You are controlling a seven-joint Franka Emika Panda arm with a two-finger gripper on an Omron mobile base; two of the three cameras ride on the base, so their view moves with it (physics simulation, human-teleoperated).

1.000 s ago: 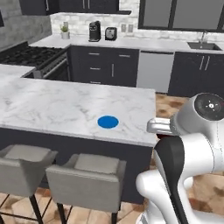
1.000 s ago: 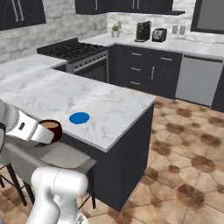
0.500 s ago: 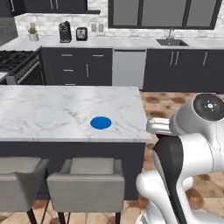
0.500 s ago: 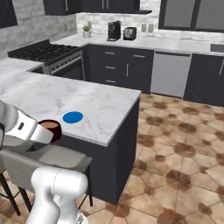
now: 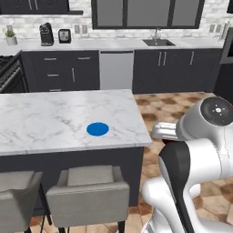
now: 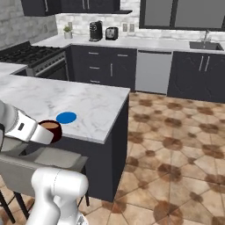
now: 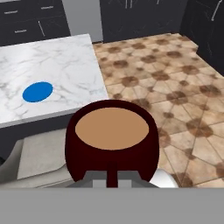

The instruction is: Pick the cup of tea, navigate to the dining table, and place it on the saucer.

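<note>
The gripper [image 7: 112, 181] is clamped tight on the small dark red-brown cup of tan tea [image 7: 111, 140], held beside the white marble-topped dining table [image 5: 54, 120], apart from the bright blue round saucer [image 5: 98, 129].

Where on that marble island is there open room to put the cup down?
Nearly all of the dining table shows bare marble: wide stretches lie left, behind and right of the saucer, out to the corner edge. The saucer is bare too. The cup of tea is off the table's end, above the floor.
</note>
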